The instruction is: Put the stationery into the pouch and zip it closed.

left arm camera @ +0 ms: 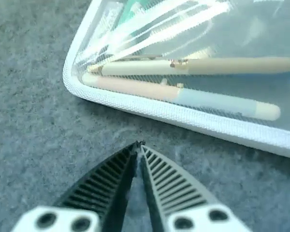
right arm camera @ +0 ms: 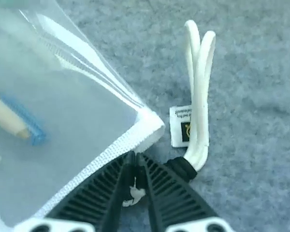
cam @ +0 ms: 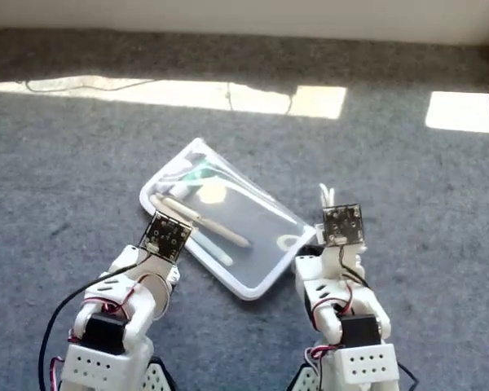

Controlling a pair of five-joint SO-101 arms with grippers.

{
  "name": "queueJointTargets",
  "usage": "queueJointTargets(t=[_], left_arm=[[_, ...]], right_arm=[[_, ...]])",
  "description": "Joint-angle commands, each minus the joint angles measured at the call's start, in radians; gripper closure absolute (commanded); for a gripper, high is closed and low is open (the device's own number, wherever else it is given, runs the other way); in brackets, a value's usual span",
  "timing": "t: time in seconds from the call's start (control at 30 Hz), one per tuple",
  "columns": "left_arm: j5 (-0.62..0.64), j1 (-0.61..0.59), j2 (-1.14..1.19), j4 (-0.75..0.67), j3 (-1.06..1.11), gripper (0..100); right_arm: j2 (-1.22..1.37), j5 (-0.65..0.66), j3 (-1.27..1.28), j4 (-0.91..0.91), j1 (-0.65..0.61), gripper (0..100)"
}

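The clear pouch [cam: 246, 291] with a white border lies on the grey carpet between the two arms. Inside it are a beige pen [cam: 208, 220] and other stationery. In the left wrist view two pens [left arm camera: 198, 66] lie behind the mesh wall, close to the pouch's rim [left arm camera: 183, 116]. My left gripper [left arm camera: 137, 145] is shut and empty on the carpet, just short of that rim. My right gripper [right arm camera: 135, 159] is shut at the pouch's corner [right arm camera: 145, 130], with a small white piece that looks like the zipper pull [right arm camera: 133, 193] between its fingers. The zipper line runs up to that corner.
A white loop strap [right arm camera: 199, 92] with a black end and a small label [right arm camera: 180, 126] lies on the carpet beside the right gripper; the strap [cam: 326, 195] also shows from above. Sunlit patches [cam: 318, 102] cross the carpet behind. Open carpet surrounds the pouch.
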Motion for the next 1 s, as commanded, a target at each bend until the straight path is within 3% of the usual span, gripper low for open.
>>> queueJointTargets(t=[0.0,0.4,0.63,0.97], left_arm=[[0.012,-0.018,-0.008,-0.038,0.038,99],[0.014,-0.015,-0.008,0.072,0.036,99],[0.009,-0.015,-0.008,0.204,0.036,99],[0.009,-0.013,-0.008,0.21,0.036,99]], right_arm=[[0.001,-0.055,0.125,-0.085,-0.01,99.4],[-0.091,-0.077,0.156,0.257,-0.008,99.4],[-0.12,-0.077,0.156,0.275,-0.008,99.4],[-0.12,-0.077,0.156,0.275,-0.008,99.4]])
